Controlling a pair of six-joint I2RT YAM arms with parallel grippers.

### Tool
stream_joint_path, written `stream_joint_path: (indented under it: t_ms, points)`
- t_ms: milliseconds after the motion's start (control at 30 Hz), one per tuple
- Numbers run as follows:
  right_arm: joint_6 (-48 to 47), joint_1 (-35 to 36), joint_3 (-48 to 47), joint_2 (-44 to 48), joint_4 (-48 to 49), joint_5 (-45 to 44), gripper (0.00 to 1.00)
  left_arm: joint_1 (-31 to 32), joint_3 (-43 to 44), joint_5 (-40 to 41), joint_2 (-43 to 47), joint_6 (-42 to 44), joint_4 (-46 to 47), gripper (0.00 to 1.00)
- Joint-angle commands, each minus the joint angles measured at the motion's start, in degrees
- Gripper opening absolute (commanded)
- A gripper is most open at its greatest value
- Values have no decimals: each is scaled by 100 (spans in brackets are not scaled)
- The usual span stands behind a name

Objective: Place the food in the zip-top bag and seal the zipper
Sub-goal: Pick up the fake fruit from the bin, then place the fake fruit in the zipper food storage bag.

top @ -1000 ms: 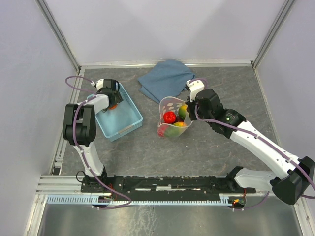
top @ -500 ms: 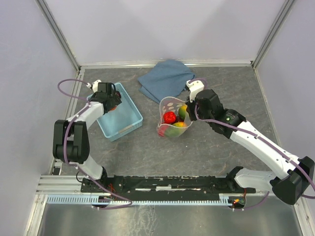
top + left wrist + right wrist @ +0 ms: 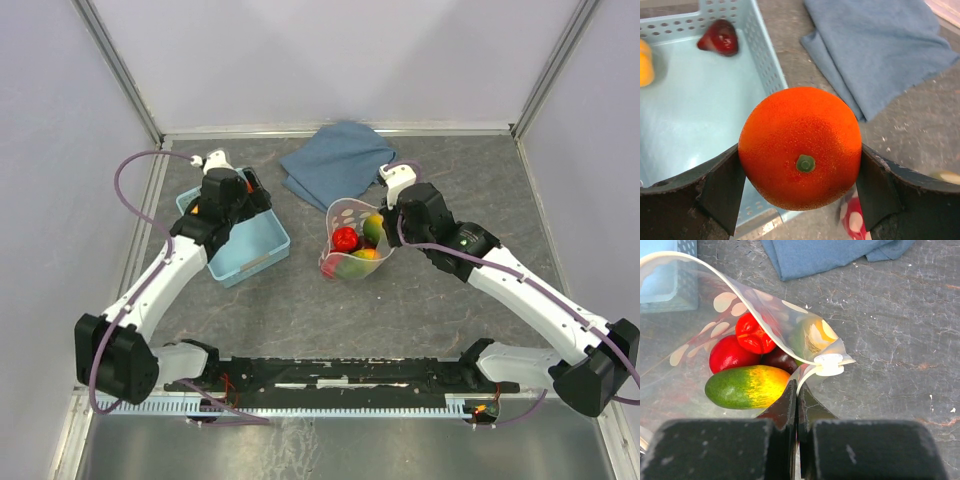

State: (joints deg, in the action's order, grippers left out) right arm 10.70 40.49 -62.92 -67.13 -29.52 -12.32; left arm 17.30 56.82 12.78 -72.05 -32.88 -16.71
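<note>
While the right gripper [image 3: 796,390] is clenched on the zip-top bag [image 3: 700,305] at its open rim, the bag stands mid-worktop [image 3: 430,310], mouth up. Inside it are a red fruit [image 3: 752,332], a green-yellow fruit [image 3: 745,386] and others. The left gripper [image 3: 800,190] grasps an orange fruit [image 3: 800,145] over the right wall of the basket [image 3: 250,250], toward the worktop's left edge. A dark red fruit [image 3: 720,37] lies in the basket. A blue cloth [image 3: 335,160] lies by the far edge.
</note>
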Motion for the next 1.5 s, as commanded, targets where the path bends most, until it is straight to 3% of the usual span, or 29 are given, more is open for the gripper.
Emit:
stream_joint_path:
  t_ms: [0,500,900,1200,1467]
  points:
    - [62,-11,-223,161,-52,-169,2,445,161,-216,346,545,-211,70]
    - [147,-6,-292,79,-76,-181,2,2185,894,-1245,1043,910,-226,69]
    - [196,-6,-256,98,-37,-148,2,3214,1437,-1852,418,908,308,70]
    - [275,-8,-114,258,41,-113,2,3391,1578,-1344,-243,813,276,74]
    - [306,-13,-78,272,103,-78,2,3503,1812,-623,-799,827,-431,77]
